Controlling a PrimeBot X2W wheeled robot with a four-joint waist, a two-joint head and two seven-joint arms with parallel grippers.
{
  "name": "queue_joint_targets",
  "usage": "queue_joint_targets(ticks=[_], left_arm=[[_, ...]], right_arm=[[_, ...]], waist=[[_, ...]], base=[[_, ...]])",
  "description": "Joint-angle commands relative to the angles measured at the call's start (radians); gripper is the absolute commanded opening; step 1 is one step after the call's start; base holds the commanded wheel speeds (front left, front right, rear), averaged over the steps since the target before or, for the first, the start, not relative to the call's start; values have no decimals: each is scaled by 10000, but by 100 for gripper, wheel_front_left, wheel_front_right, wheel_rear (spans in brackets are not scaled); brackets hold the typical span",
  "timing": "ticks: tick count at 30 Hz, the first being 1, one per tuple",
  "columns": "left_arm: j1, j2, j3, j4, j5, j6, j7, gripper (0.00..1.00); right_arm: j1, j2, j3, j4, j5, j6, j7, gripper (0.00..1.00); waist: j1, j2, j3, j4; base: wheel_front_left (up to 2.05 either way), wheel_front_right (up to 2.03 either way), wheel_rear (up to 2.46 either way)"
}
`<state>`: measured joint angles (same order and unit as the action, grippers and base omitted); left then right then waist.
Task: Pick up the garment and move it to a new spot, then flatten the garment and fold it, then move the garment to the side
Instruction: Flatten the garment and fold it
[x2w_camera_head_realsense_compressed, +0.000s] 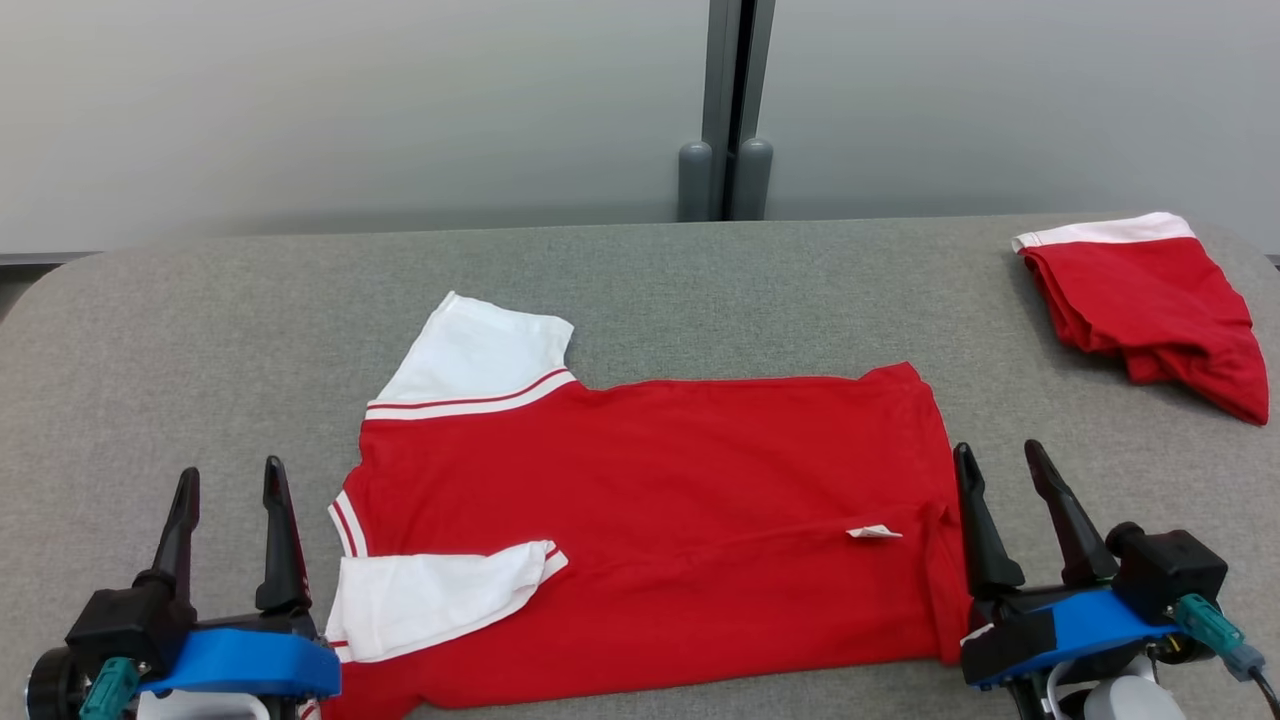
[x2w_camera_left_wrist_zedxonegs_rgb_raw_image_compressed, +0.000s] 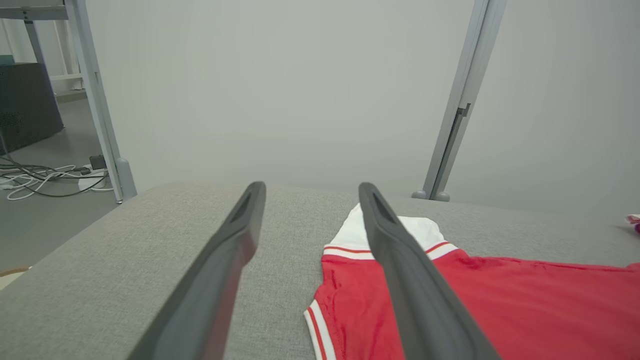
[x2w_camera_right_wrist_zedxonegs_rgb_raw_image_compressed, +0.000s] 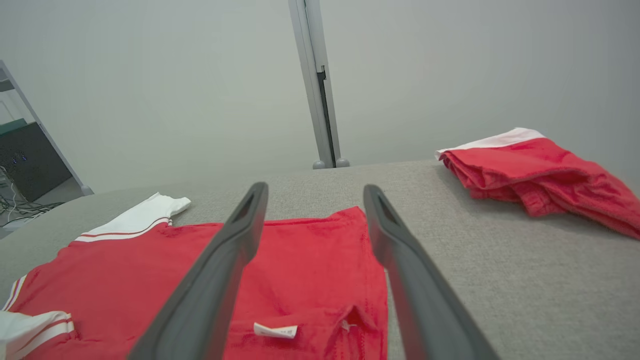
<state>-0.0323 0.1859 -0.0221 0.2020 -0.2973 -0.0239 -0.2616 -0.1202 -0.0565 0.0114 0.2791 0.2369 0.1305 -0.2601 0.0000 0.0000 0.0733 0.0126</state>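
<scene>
Red shirt (x2w_camera_head_realsense_compressed: 650, 500) lies spread flat mid-desk (x2w_camera_head_realsense_compressed: 200, 320), white sleeves toward the left, with the near sleeve folded over the body (small white tag showing near the right hem). Left hand (x2w_camera_head_realsense_compressed: 230, 470) is open and empty, just beside the shirt's left edge. Right hand (x2w_camera_head_realsense_compressed: 998, 449) is open and empty, just beside the right hem. Second red garment (x2w_camera_head_realsense_compressed: 1150, 300) is bunched at far right, well apart.
</scene>
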Motion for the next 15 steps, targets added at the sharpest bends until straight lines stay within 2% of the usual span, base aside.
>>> queue_joint_targets(ticks=[1, 15], left_arm=[[-189, -42, 75, 76, 180, -42, -43, 100], [-230, -551, 606, 794, 1190, -461, -43, 100]], right_arm=[[-145, 26, 9, -9, -91, 4, -52, 100], [226, 54, 255, 176, -196, 5, -59, 100]], waist=[[0, 0, 9, -10], [0, 0, -30, 92]], base=[[0, 0, 0], [0, 0, 0]])
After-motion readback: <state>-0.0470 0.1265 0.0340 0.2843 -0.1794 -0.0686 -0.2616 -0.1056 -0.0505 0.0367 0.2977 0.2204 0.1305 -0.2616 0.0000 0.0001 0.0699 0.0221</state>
